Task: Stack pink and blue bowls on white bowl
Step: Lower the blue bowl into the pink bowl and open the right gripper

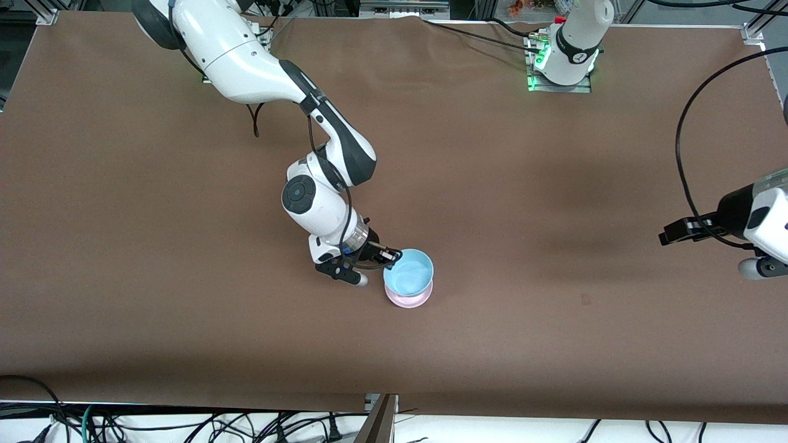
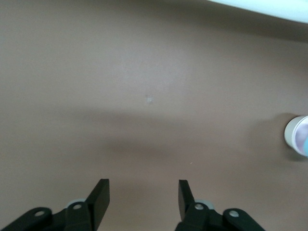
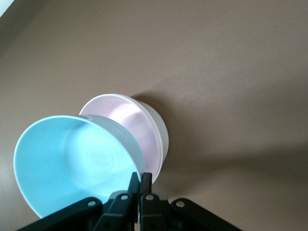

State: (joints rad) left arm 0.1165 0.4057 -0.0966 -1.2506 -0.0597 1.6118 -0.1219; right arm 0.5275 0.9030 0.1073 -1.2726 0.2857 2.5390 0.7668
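Observation:
My right gripper (image 1: 391, 253) (image 3: 140, 177) is shut on the rim of the sky-blue bowl (image 1: 409, 271) (image 3: 72, 161). It holds the bowl tilted, just over the pink bowl (image 1: 407, 300) (image 3: 126, 118). The pink bowl sits nested inside the white bowl (image 3: 162, 131) on the brown table, near the middle. Whether the blue bowl touches the pink one I cannot tell. In the front view the white bowl is hidden under the other two. My left gripper (image 1: 672, 235) (image 2: 143, 186) is open and empty, moving over the left arm's end of the table. The stack (image 2: 297, 134) shows small in the left wrist view.
The brown table cloth (image 1: 554, 184) is bare around the bowls. Cables (image 1: 184, 424) lie along the table edge nearest the front camera. A black cable (image 1: 683, 141) loops above the left arm's end.

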